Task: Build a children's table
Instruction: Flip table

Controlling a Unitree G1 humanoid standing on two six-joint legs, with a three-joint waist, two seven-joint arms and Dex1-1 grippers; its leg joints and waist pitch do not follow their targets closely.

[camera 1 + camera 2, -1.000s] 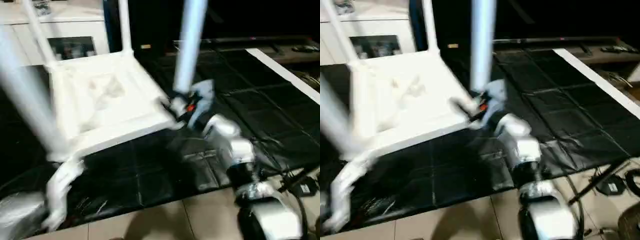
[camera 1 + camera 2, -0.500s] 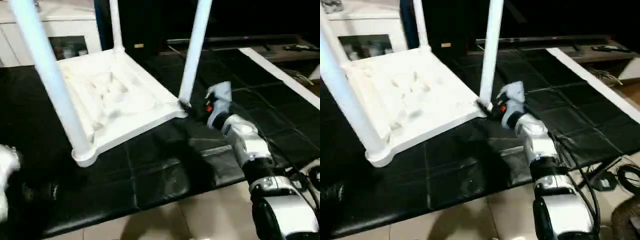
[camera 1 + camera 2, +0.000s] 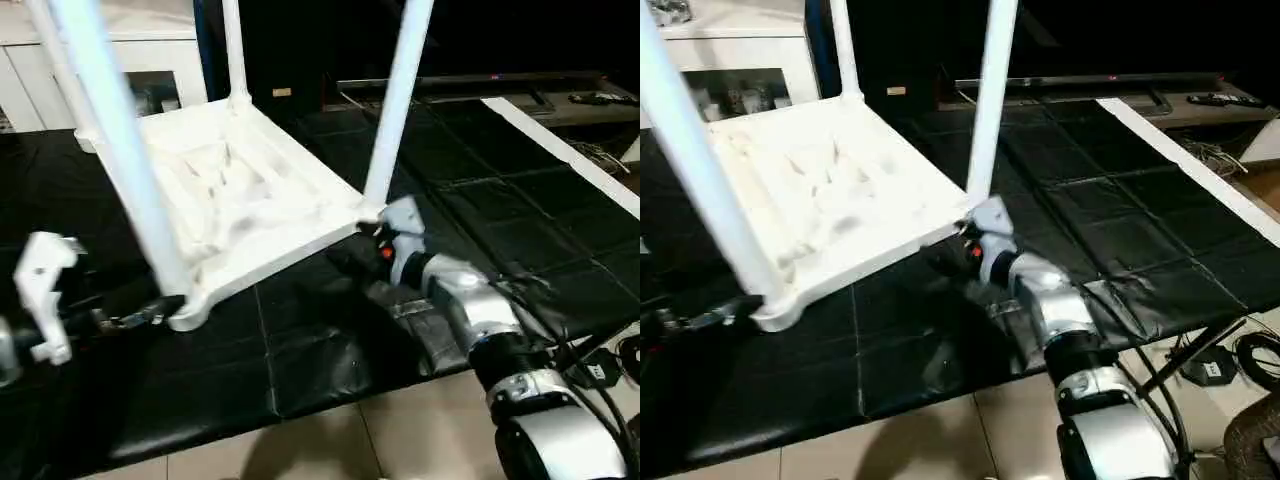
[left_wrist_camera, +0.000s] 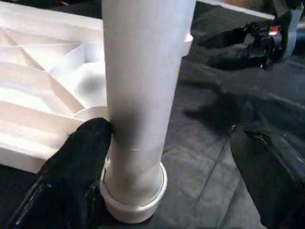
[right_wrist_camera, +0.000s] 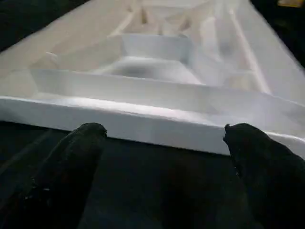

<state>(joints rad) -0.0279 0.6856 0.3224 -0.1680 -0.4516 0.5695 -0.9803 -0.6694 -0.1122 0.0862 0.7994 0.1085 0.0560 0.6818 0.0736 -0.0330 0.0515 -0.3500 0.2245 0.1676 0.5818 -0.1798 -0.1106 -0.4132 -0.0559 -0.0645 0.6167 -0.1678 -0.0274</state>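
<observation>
The white children's table lies upside down on the black mat, ribbed underside (image 3: pixel 235 185) facing up and tapered legs standing in its corner sockets. My left gripper (image 3: pixel 150 315) is open around the base of the near-left leg (image 4: pixel 143 95). One finger (image 4: pixel 76 157) touches that leg and the other finger (image 4: pixel 269 176) stands well off it. My right gripper (image 3: pixel 940 258) is open at the tabletop's near edge (image 5: pixel 143 121), just below the corner where the right leg (image 3: pixel 398 110) stands. Nothing lies between its fingers.
A white cabinet with a glass door (image 3: pixel 150 85) stands behind the table at the back left. A long white strip (image 3: pixel 560 150) crosses the mat on the right. Cables (image 3: pixel 1220 365) lie on the tiled floor past the mat's near right edge.
My left arm has come in from the lower left and its gripper now reaches the near-left leg. My right gripper has slipped from the right leg's socket almost straight down. The camera shifted.
</observation>
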